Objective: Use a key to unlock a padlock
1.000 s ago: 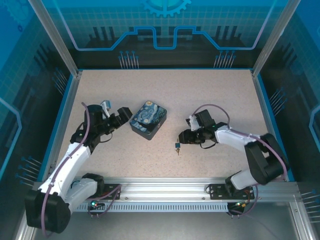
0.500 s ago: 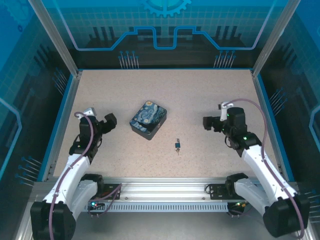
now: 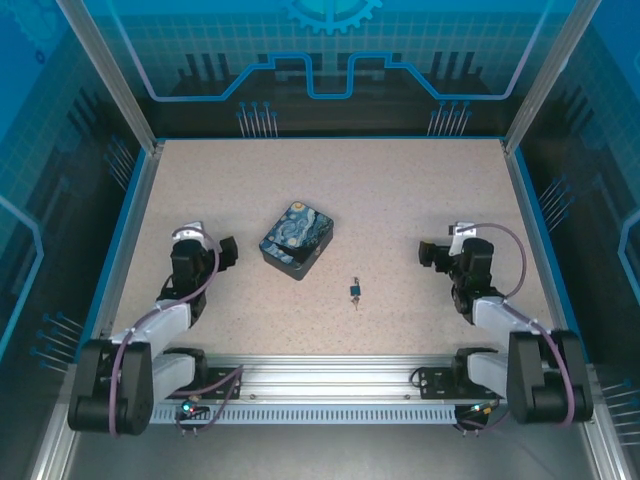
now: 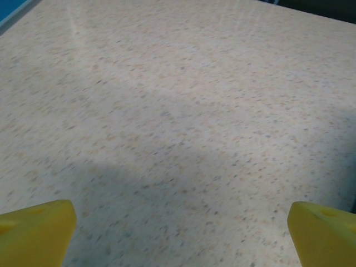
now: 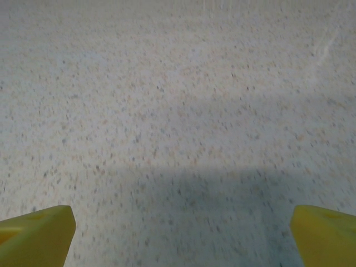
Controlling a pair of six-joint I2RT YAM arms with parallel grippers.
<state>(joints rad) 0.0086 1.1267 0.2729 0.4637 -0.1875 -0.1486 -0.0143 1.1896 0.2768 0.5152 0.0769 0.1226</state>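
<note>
Moved since the earlier frame: both arms are folded back toward the near rail (image 3: 330,380). The right end effector (image 3: 430,252), previously just beside the padlock (image 3: 354,290), is now well apart from it. The left end effector (image 3: 228,251), previously near the tin (image 3: 296,238), is now clear of it.

- End effectors: both have their jaws spread wide and hold nothing. The yellow fingertips (image 4: 36,231) (image 5: 33,233) sit at the corners of each wrist view, over bare speckled surface (image 3: 400,190).
- Padlock: tiny and dark, resting on the surface at near centre between the two end effectors, unmoved.
- Key (image 3: 355,302): lies against the padlock's near side. Whether it is inserted is too small to tell.
- Tin: blue-and-yellow, behind and left of the padlock, unmoved.
- Room: the far half of the surface is open, bounded by a blue rim and transparent walls.
</note>
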